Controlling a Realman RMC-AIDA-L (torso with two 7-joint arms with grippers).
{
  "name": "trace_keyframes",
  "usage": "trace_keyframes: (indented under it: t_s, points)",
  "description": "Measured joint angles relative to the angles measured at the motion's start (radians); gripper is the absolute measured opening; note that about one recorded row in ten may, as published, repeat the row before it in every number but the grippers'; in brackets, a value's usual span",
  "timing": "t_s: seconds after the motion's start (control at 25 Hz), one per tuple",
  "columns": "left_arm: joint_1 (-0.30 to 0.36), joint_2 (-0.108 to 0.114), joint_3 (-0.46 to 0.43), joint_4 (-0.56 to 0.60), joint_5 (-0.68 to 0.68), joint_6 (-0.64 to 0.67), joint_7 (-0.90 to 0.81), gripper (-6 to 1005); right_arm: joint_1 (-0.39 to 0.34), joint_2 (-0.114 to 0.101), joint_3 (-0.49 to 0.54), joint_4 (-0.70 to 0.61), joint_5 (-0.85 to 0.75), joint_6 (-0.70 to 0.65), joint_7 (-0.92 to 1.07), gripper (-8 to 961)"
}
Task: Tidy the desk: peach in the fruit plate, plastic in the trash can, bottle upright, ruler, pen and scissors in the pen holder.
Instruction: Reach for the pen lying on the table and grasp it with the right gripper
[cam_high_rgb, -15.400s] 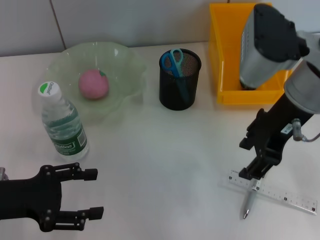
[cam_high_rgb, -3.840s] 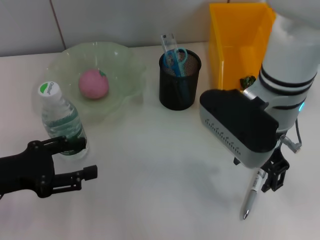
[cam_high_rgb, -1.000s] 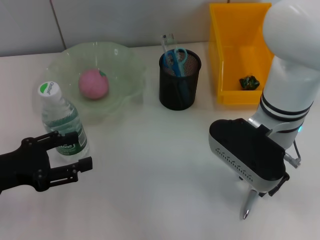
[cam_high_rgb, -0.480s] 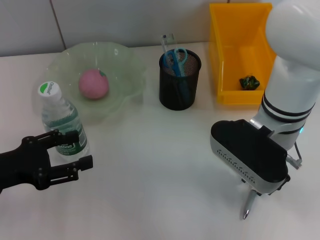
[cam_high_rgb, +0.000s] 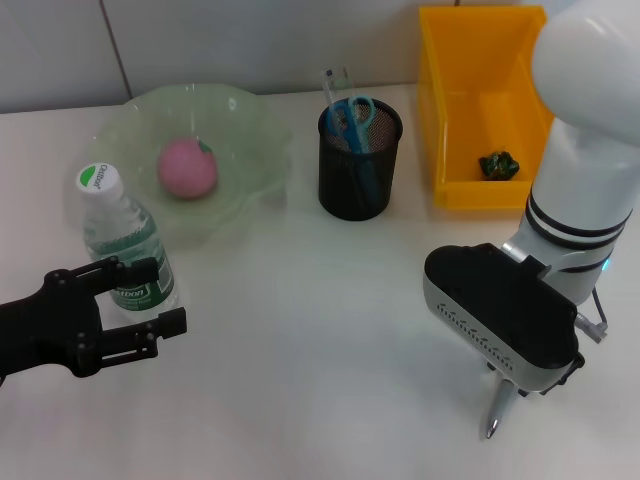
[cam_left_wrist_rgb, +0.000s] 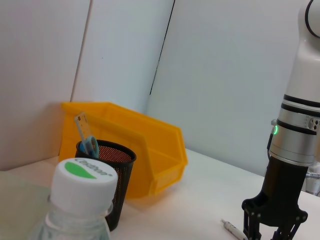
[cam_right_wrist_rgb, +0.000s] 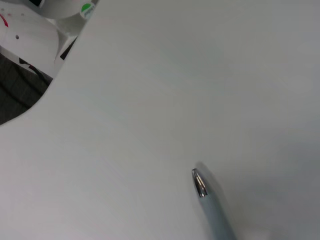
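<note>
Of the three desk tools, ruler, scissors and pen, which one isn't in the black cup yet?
The pen: it lies flat on the table beneath the right pincer, while the ruler and scissors stand inside the mesh holder.

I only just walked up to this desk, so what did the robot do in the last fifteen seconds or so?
The ruler left the desk beside the pen and now stands in the pen holder with the scissors. The right arm swung back over the pen, hiding its claw. The left claw moved up to the bottle. The peach in its plate, the upright bottle and the pen kept their places.
</note>
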Motion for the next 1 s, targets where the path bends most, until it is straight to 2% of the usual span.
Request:
trace_keyframes:
  t_s: [0.52, 0.8, 1.0]
  points:
    - [0.002, 0.000, 0.006, 0.000, -0.020, 0.003, 0.000, 738, -0.005, 0.001, 0.000, 0.000, 0.002, 0.006, -0.002, 336]
    - [0.004, 0.000, 0.006, 0.000, -0.024, 0.005, 0.000, 736, -0.009, 0.002, -0.003, 0.000, 0.001, 0.008, -0.005, 278]
    - [0.004, 0.000, 0.006, 0.000, -0.024, 0.006, 0.000, 735, -0.009, 0.003, -0.005, 0.005, 0.000, 0.012, -0.005, 277]
